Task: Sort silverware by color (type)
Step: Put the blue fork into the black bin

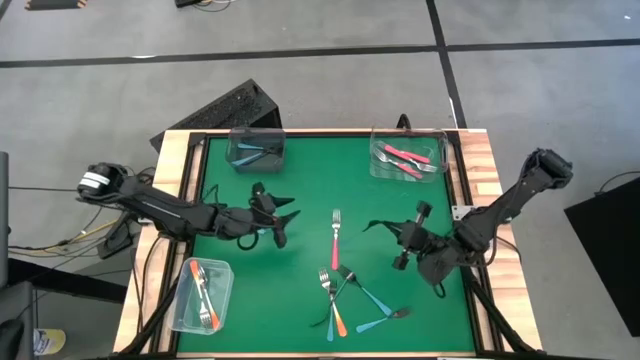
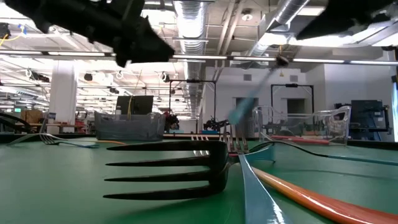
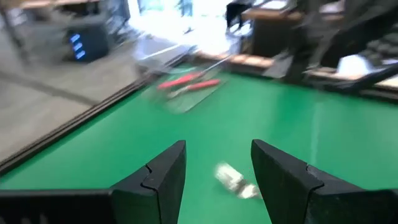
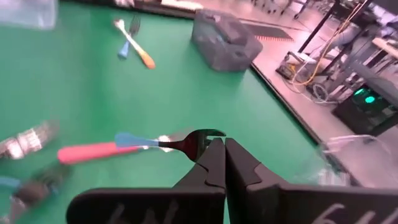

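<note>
My right gripper (image 1: 388,230) hovers over the green mat right of centre, shut on a blue-handled fork (image 4: 134,140). The low view shows this fork (image 2: 247,104) in the air, tilted. My left gripper (image 1: 290,222) is open left of centre, pointing at a pink fork (image 1: 335,242) that lies flat on the mat. That fork's tines (image 3: 233,180) show beyond the left fingers. More loose forks (image 1: 340,295) with orange and blue handles lie crossed near the front edge, and another blue one (image 1: 385,318) lies beside them. My right gripper pinches the blue fork at its metal tine end (image 4: 198,140) between its two shut fingertips. The handle sticks out sideways across the fingers. The fork is lifted clear of the mat and slants, its handle lower than the held end.
Three clear containers stand on the mat. One at the far left (image 1: 255,150) holds blue forks, one at the far right (image 1: 405,155) holds pink forks, and one at the near left (image 1: 200,295) holds orange forks. A wooden rim (image 1: 480,170) borders the mat.
</note>
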`<action>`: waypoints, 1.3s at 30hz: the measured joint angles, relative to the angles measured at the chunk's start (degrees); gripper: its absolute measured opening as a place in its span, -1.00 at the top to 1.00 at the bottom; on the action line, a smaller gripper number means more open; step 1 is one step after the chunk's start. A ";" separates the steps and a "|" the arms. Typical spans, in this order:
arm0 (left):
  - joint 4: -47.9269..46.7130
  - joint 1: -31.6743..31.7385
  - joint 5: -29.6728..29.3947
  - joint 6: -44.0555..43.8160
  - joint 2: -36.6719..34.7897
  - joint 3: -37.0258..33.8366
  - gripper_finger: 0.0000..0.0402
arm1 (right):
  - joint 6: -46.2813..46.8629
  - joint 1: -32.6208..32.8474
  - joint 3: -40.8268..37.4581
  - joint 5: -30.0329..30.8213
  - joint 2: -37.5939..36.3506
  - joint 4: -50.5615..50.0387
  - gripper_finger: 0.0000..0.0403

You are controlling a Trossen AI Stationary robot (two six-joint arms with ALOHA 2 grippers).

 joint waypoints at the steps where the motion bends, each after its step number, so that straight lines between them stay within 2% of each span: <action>1: 4.15 0.11 1.54 1.74 2.11 0.00 0.16 | -2.20 -0.49 -0.55 0.30 0.35 4.21 0.95; 4: 16.78 0.70 7.92 6.24 8.87 0.30 0.16 | -10.97 -1.68 -0.69 0.45 2.45 14.69 0.95; 7: 23.66 1.48 12.33 8.57 14.63 2.53 0.16 | -21.07 -2.17 -0.67 0.19 4.88 26.43 0.95; 10: 23.66 2.41 17.48 9.01 18.77 6.78 0.16 | -29.86 -2.80 -0.72 -2.10 7.53 34.87 0.94; 13: 20.10 3.22 21.99 9.01 22.20 11.61 0.16 | -34.29 -3.72 -0.65 -2.93 9.72 41.33 0.94; 15: 15.22 3.48 24.31 8.99 23.57 14.42 0.16 | -35.25 -4.08 -0.67 -3.05 10.57 42.68 0.94; 18: 6.65 4.26 31.81 9.97 24.34 18.50 0.16 | -35.22 -4.29 -0.68 -3.71 11.25 42.76 0.94; 20: 2.19 4.69 34.40 10.16 24.34 20.37 0.18 | -35.16 -4.41 -0.68 -3.97 11.25 42.95 0.94; 23: -2.08 5.26 34.10 10.15 23.92 21.61 0.31 | -35.20 -4.53 -0.68 -3.23 11.13 43.43 0.94; 27: -4.12 6.32 33.96 9.69 23.26 22.29 0.56 | -35.68 -4.62 -0.68 -1.61 10.98 43.50 0.94; 30: -4.70 7.28 34.65 8.14 22.85 22.29 0.67 | -35.59 -4.46 -0.66 -1.21 10.99 43.15 0.94; 34: -13.26 9.03 39.51 7.85 18.91 22.25 0.62 | -32.27 -3.57 -0.68 -2.31 11.03 40.56 0.94; 36: -17.27 9.43 39.97 7.90 16.53 22.23 0.55 | -30.23 -3.21 -0.65 -2.63 11.01 39.44 0.94; 39: -17.58 9.28 39.99 7.90 13.65 20.97 0.41 | -29.15 -3.09 -0.65 -2.76 11.01 38.15 0.94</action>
